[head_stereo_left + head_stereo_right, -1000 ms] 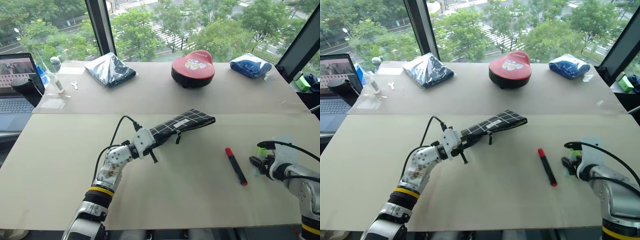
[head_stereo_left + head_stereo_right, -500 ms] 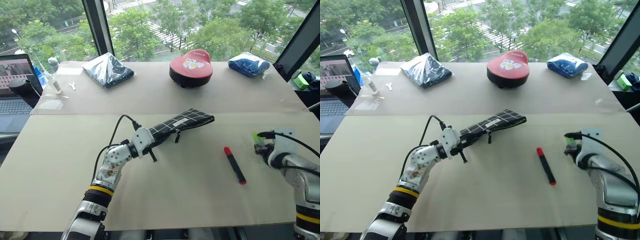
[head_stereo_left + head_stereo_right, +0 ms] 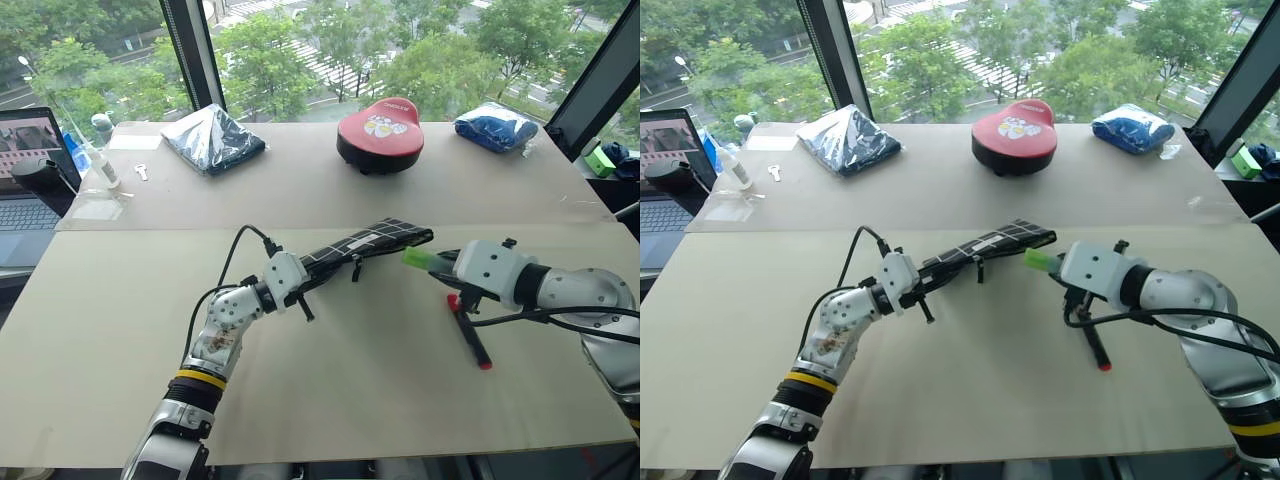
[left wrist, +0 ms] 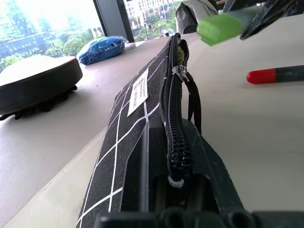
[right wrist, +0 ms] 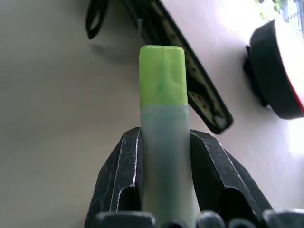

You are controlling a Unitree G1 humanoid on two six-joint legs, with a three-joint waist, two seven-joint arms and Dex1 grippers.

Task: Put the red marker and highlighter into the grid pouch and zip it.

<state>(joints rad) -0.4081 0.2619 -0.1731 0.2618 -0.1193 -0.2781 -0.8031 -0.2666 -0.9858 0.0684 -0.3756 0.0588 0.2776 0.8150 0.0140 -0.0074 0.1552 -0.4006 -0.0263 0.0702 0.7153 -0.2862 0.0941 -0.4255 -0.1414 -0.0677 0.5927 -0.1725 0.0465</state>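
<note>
Two grippers work here: the left gripper [image 3: 300, 283] pinches the grid pouch's [image 3: 372, 240] near end, while the right gripper [image 3: 447, 266], clamped on the highlighter [image 3: 421, 259], has swung in from the table's right edge to the pouch mouth, so insertion looks next. The red marker [image 3: 470, 335] lies under that arm. Beyond sit a red cushion [image 3: 380, 128] and wrapped bundles [image 3: 216, 136], well clear.

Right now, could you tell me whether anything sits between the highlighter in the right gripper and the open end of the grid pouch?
Nothing visible does. The highlighter, clamped in the right gripper, points green cap first at the grid pouch end, only bare table between.
</note>
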